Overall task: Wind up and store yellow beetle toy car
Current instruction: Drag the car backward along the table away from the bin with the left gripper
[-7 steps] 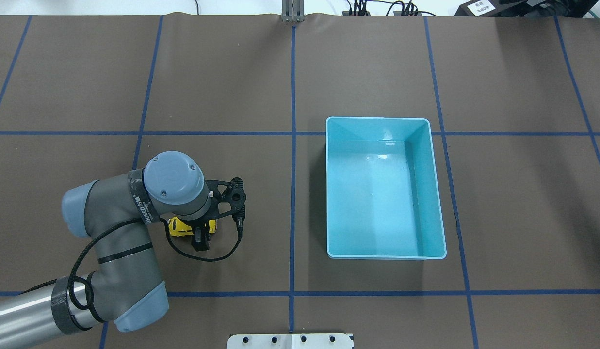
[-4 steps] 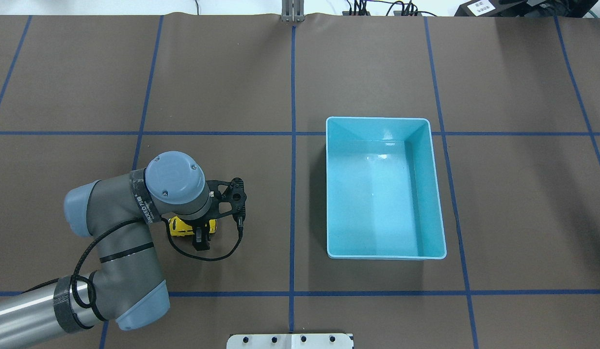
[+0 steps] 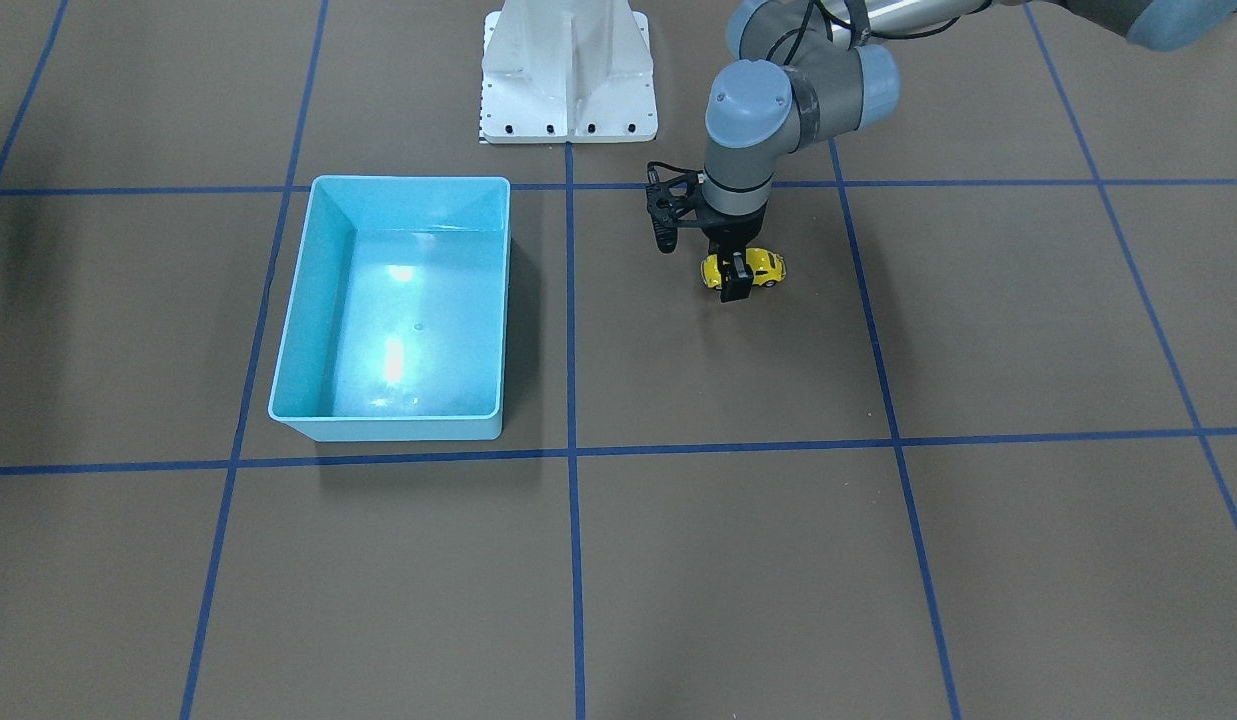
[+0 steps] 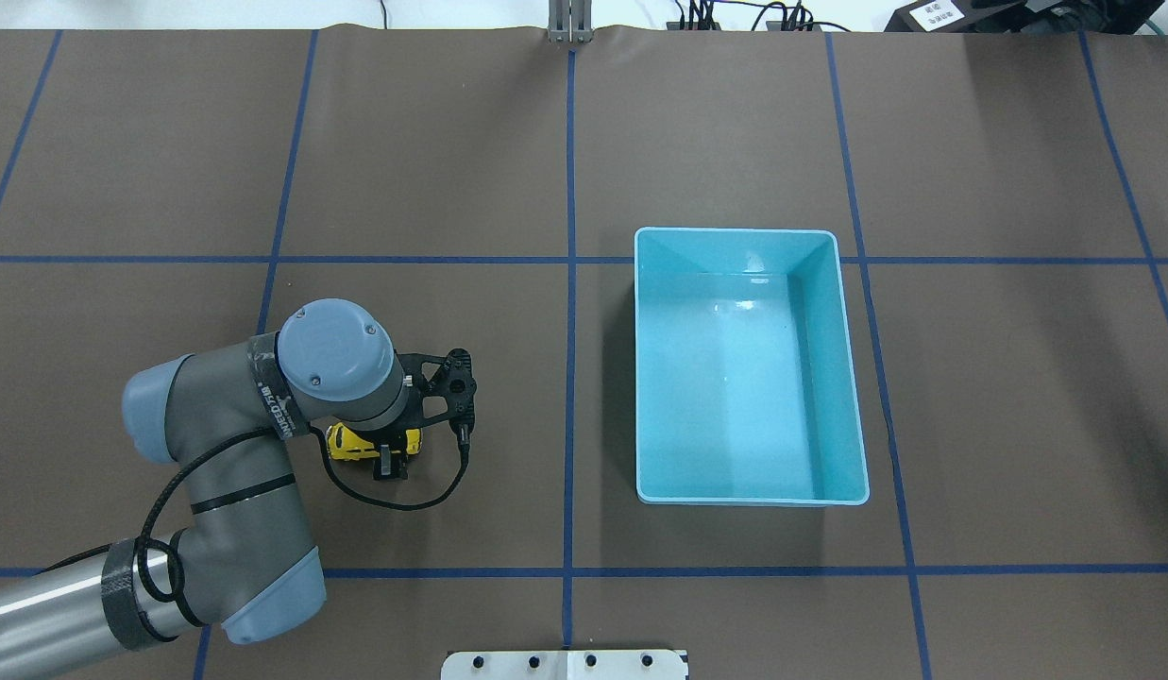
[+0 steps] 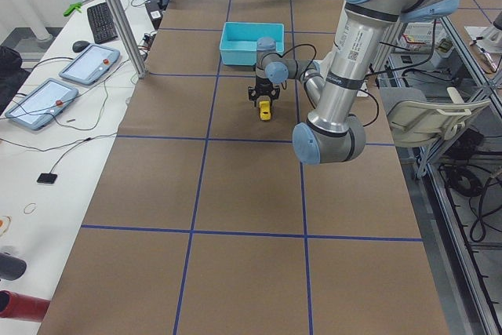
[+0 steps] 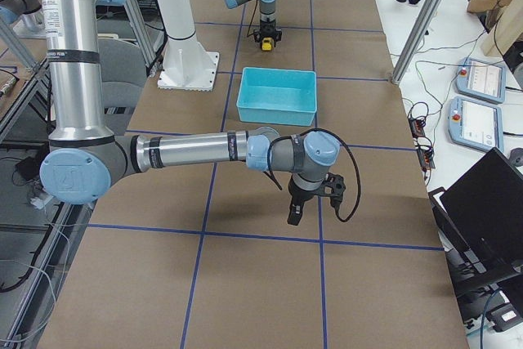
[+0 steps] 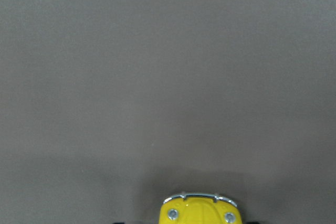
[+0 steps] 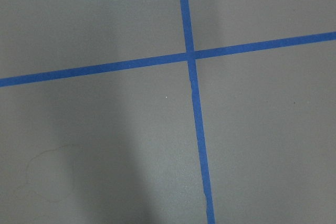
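The worktop [image 4: 735, 142] is a flat matte brown, ruled into large squares by blue tape lines [image 4: 570, 189]. The yellow beetle toy car [image 3: 767, 265] is glossy bright yellow; the left wrist view adds a chrome bumper strip and two small silver lamps. The bin [image 4: 846, 378] is light turquoise blue with a paler rim and white glare patches on its floor. The left arm [image 4: 244, 453] is mid grey with pale blue-grey joint caps, a black band with white lettering, a black cable and black jaws. The mounting base [image 3: 568, 90] is white.
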You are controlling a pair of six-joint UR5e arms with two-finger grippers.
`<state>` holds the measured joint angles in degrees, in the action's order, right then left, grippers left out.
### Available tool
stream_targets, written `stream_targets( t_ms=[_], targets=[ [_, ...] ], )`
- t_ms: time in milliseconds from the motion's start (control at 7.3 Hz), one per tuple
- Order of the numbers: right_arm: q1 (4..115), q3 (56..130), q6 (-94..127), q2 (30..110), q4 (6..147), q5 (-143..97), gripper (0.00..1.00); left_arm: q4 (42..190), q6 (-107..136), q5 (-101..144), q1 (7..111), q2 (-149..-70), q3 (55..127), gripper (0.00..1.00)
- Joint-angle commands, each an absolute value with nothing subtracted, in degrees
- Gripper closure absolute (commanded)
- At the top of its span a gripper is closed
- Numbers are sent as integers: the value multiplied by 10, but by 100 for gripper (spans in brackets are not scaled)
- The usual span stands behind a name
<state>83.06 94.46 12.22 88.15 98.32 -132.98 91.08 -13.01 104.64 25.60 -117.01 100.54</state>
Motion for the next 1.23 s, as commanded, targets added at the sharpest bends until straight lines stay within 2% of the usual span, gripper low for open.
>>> stream_targets(
  t_ms=[0,137,274,1096],
  targets=[
    [831,944,122,882,983,-1331,0,911,-129,1047,256,-1170,1005,66],
    [831,945,122,882,983,-1331,0,911,-130,1047,256,-1169,1010,87],
    [831,944,122,882,983,-1331,0,912,-130,1047,258,-1169,1013,100],
    [831,945,123,876,983,-1330,0,1040,-130,1048,261,-1117,1035,100]
  ],
)
